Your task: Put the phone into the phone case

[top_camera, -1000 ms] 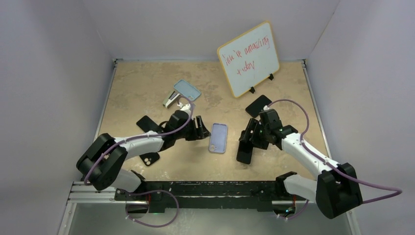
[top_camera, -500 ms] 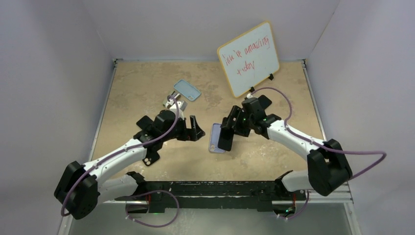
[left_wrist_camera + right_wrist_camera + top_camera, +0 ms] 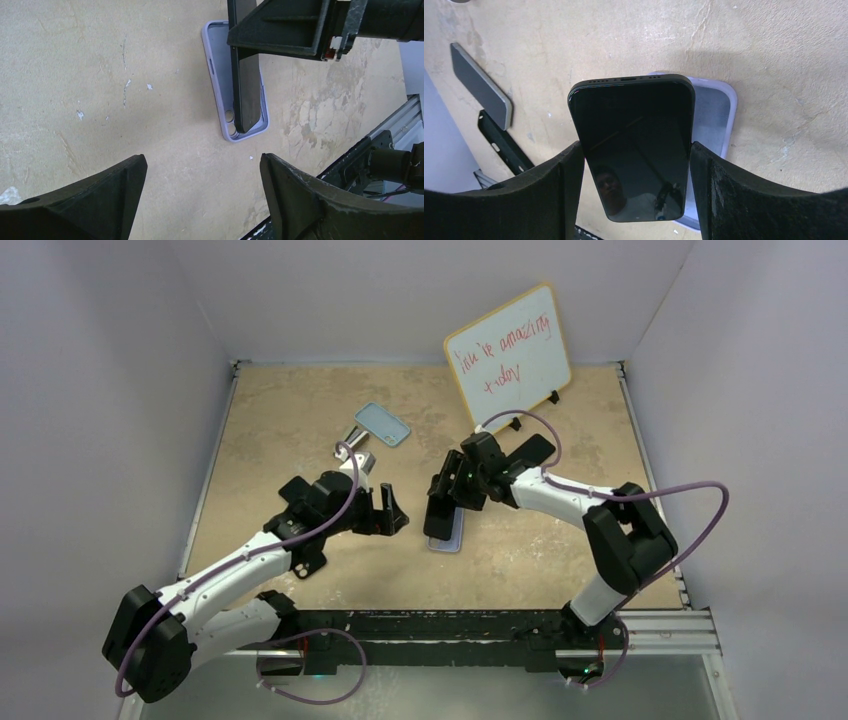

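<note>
Phone: the black phone [image 3: 634, 145] hangs tilted over the lilac case [image 3: 218, 70]. Its camera end points down into the case's open side. In the left wrist view its lower corner seems to sit inside the case by the camera cut-out, though contact cannot be confirmed.
Case: it lies flat on the table [image 3: 100, 75] with its open side up and nothing else in it.
How the phone handles: likely stiff and fairly dense for its size, with a glossy glass face that is slippery and would chip if dropped. The two long side edges are the best place to hold it, keeping the face and back free.
How the case handles: probably light, with a soft rim that gives. It may slide on the table when the phone is pressed in, so it could need steadying.
Right claw: the right claw [image 3: 636, 165] is spread to the phone's width. Its pads clamp the two long edges above the case.
Left claw: the left claw [image 3: 202, 165] is spread wide with nothing in it. It hovers just left of the case and touches nothing.
</note>
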Available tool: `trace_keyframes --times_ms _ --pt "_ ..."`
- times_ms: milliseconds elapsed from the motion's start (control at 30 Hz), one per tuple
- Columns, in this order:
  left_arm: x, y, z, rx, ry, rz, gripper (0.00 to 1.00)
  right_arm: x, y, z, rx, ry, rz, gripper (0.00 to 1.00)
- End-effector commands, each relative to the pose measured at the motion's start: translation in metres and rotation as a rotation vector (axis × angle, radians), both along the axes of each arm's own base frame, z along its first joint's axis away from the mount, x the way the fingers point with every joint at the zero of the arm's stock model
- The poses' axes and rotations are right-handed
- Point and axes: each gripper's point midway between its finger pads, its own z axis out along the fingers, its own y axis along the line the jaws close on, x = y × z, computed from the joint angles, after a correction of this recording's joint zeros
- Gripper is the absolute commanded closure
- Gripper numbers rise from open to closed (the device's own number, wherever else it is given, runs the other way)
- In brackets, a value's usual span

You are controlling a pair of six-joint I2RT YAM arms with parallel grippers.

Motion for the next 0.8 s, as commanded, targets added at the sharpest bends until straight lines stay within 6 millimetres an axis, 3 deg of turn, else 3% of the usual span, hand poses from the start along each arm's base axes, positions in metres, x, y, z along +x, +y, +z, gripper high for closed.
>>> trace_keyframes --times_ms 0,233,767 --pt "0.003 0.000 0.003 0.002 -0.028 -0.007 0.14 0.013 0.011 0.014 0.002 -0.059 -0.001 0.61" --pt "0.001 0.000 -0.001 -0.008 -0.011 -0.002 0.17 0.002 -0.001 -0.005 -0.100 -0.019 -0.007 0.61" --pt "0.001 -0.009 -0.006 -0.041 0.028 -0.004 0.23 -0.005 -0.004 -0.020 -0.136 -0.002 0.022 0.53"
